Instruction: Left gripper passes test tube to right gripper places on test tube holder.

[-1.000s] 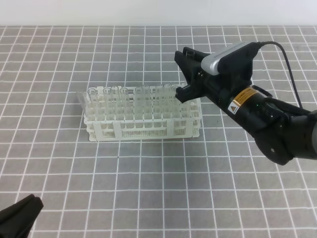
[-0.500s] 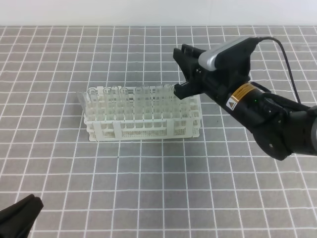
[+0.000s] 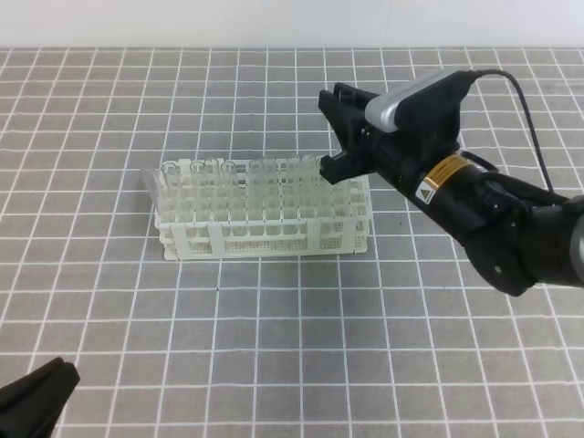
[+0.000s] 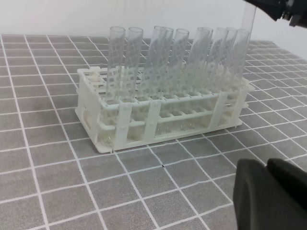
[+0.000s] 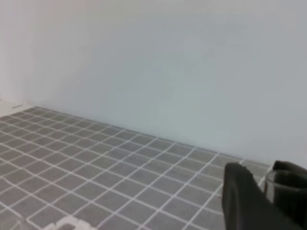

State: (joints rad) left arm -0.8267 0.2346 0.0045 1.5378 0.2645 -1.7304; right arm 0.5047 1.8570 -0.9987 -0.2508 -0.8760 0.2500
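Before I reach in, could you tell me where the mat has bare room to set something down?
Free: the checkered mat in front of the test tube holder, and the strip behind it toward the wall. Crowded: the holder's right end, where the right gripper hangs, and the near-left corner by the left gripper.

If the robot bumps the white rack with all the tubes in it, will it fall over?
Probably not. The test tube holder sits wide and low on the table, so it would likely slide. It looks like light, hollow plastic lattice, so a nudge may shift it. The tall tubes would probably rattle.
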